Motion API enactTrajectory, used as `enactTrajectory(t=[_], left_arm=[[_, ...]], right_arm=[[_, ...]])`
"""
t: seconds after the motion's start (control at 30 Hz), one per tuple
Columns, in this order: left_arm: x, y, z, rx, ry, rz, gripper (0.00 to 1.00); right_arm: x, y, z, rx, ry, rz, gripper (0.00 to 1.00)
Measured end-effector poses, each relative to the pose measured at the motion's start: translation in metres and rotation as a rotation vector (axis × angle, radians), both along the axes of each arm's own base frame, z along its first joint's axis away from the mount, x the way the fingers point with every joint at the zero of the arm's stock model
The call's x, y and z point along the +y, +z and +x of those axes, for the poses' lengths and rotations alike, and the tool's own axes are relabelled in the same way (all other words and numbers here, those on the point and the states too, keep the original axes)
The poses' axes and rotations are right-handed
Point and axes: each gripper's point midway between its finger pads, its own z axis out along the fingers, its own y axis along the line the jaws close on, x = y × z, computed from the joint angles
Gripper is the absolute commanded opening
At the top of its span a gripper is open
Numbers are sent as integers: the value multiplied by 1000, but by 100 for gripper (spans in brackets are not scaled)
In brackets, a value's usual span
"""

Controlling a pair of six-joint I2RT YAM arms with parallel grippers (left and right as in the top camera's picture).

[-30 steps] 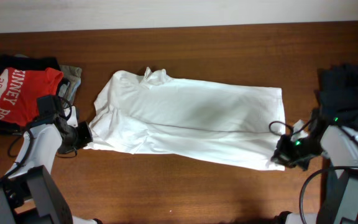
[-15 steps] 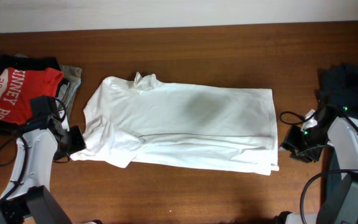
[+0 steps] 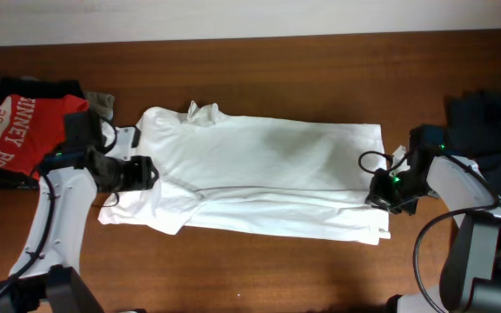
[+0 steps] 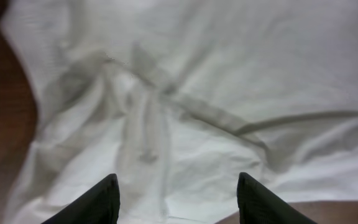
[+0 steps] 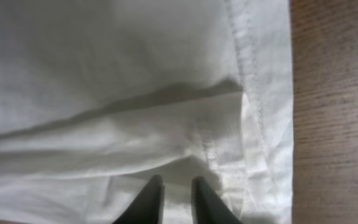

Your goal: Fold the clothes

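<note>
The clothes are one white shirt (image 3: pixel 268 174), lying folded lengthwise across the middle of the table, collar at the back left. My left gripper (image 3: pixel 146 171) hovers over its crumpled left sleeve. In the left wrist view this gripper (image 4: pixel 178 196) is open, its fingers (image 4: pixel 98 202) wide apart above wrinkled cloth (image 4: pixel 197 81) with nothing held. My right gripper (image 3: pixel 377 189) sits at the shirt's right hem. In the right wrist view it (image 5: pixel 178 198) is nearly closed above the cloth near the hem (image 5: pixel 210 143), with nothing held.
A red shirt with white lettering (image 3: pixel 16 130) lies on dark cloth at the far left, with a grey-green garment (image 3: pixel 103 103) beside it. A dark pile of clothes (image 3: pixel 490 122) fills the right edge. Bare wooden table (image 3: pixel 277 269) runs along the front.
Both grippers let go of the shirt's ends and it settled flat. The left gripper then moved right over the sleeve, open. The right gripper came back left to the hem and closed.
</note>
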Motion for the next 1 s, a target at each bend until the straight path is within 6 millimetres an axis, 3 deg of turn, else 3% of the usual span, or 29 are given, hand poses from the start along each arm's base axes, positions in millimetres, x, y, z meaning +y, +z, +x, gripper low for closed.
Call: enactTrajectory(t=[0.07,0.17,0.27,0.37,0.53,0.7,0.77,0.8,0.83,1.0], left_arm=[[-20,0,-1,-4,-88,7,60],[-46,-6,-9,10,-190,33,55],[-71,-23,-32,74,-287,51,52],[-69,-46,-56,185,-320,141,47],[-57,-59,-73,275,-265,212,52],[-55,-75,-76,310,-244,221,51],[-57,-88,-78,342,-265,248,36],[-59,-93,-80,357,-281,262,11],[-59,-96,-81,365,-283,280,1],[-53,-81,-88,436,-296,354,1]], right_arm=[[-1,-1,3,-9,-4,-4,12],[-1,-1,3,-7,-6,-7,27],[0,-1,-4,21,-11,-2,33],[0,13,-7,-4,-11,-8,38],[-1,59,-3,-166,-12,-42,44],[-1,65,-2,-192,-12,-47,44],[-1,65,-2,-191,-12,-47,44],[-1,65,-2,-191,-12,-47,45],[-1,65,-2,-191,-12,-47,44],[-1,65,-3,-188,-12,-46,44]])
